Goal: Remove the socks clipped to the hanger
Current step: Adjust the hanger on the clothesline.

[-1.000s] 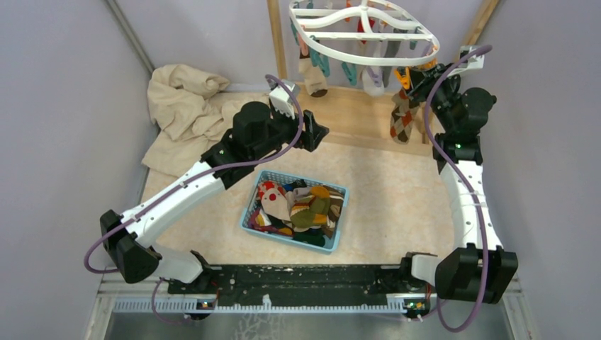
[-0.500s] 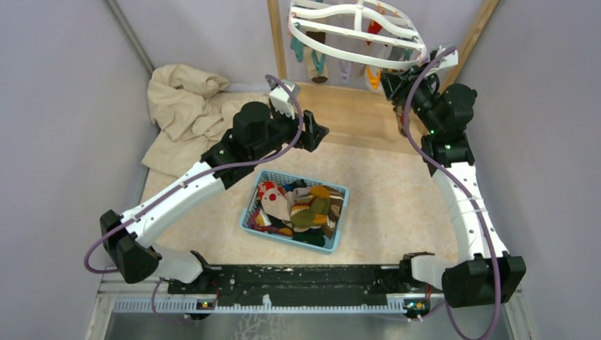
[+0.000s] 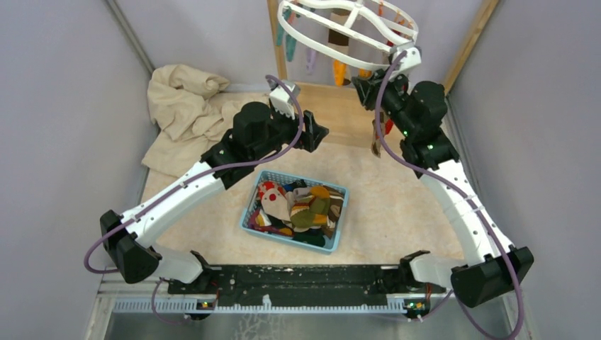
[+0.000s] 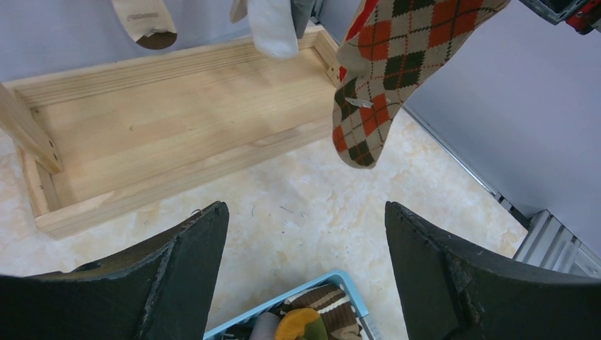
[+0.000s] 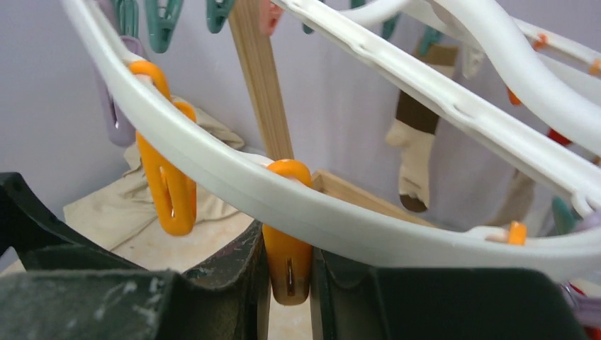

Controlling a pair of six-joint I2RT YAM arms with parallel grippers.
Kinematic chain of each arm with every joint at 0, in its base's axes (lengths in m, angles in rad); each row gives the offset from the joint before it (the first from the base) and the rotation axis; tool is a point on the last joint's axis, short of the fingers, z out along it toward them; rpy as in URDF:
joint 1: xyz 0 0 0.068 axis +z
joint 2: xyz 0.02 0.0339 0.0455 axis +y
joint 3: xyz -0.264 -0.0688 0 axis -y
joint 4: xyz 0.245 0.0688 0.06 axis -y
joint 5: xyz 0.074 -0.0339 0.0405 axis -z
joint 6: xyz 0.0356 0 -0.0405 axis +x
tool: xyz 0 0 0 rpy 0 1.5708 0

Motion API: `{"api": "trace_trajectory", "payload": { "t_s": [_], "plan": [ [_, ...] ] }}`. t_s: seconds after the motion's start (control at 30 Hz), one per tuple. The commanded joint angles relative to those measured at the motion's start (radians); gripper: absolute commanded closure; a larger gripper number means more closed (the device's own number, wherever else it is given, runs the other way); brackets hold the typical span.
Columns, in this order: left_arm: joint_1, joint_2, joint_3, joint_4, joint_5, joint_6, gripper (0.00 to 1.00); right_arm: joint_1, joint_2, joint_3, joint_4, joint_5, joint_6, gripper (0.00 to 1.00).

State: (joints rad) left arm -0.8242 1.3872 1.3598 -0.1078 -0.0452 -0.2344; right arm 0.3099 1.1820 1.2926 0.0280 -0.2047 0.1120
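The white oval hanger (image 3: 333, 42) hangs tilted at the top of the overhead view, with teal, purple and orange clips under it. My right gripper (image 5: 289, 283) is shut on an orange clip (image 5: 287, 255) just below the ring (image 5: 368, 227). A brown-and-cream sock (image 5: 414, 145) dangles behind it. An argyle sock (image 4: 383, 71) in orange, green and cream hangs close under the right arm, above the table. Two other sock toes (image 4: 273, 28) show beside it. My left gripper (image 4: 305, 212) is open and empty, over the table between the rack and the basket.
A light blue basket (image 3: 248, 212) with several socks sits mid-table, its corner (image 4: 347, 280) just below the left fingers. The wooden rack base (image 4: 177, 120) and its uprights (image 3: 275, 35) stand at the back. A beige cloth (image 3: 181, 106) lies crumpled at the back left.
The right arm has swung left with the orange clip in its jaws. The hanger has swung left and tilted with it. The left arm has not moved.
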Motion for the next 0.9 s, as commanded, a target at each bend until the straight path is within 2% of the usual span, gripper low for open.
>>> {"api": "trace_trajectory", "payload": {
  "t_s": [0.0, 0.43, 0.87],
  "plan": [
    [0.000, -0.024, 0.005, 0.000, -0.011, 0.012, 0.13, 0.090, 0.032, 0.088, -0.011, 0.142, -0.104, 0.93],
    [0.002, -0.032, -0.009, 0.001, -0.017, 0.014, 0.13, 0.333, 0.188, 0.274, -0.133, 0.462, -0.295, 0.94],
    [0.008, -0.048, -0.026, 0.004, -0.022, 0.014, 0.13, 0.487, 0.316, 0.391, -0.116, 0.788, -0.416, 0.94]
  ]
}}
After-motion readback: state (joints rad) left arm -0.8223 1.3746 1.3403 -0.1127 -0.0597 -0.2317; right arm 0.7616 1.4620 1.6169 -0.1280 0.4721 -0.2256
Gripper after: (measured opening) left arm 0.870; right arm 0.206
